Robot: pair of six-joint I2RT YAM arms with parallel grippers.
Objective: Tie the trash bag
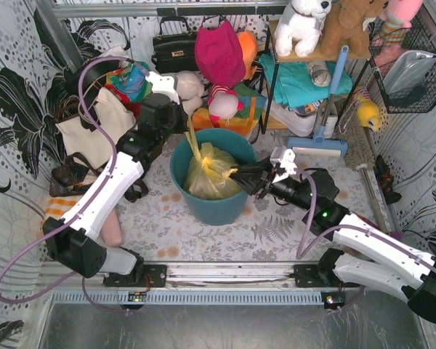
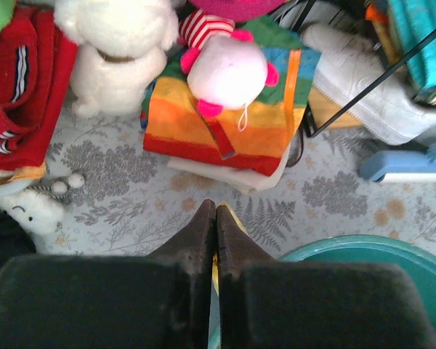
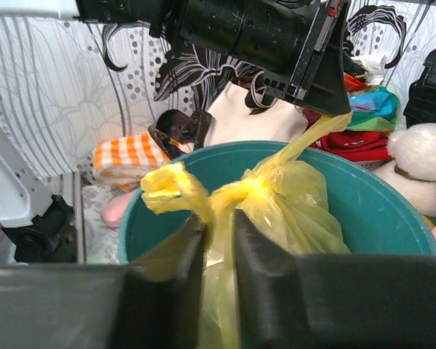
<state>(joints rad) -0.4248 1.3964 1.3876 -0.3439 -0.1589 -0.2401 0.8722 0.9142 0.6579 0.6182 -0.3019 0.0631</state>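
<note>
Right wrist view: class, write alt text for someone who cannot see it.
The right gripper pinches one end of the knotted yellow trash bag between its fingers. The bag sits in a teal bin, and the left gripper above holds its other end.

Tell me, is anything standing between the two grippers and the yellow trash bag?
Nothing visible does. The left gripper is shut on one long end of the trash bag above the far rim of the bin, and the right gripper is shut on the other end near the bunched neck.
</note>
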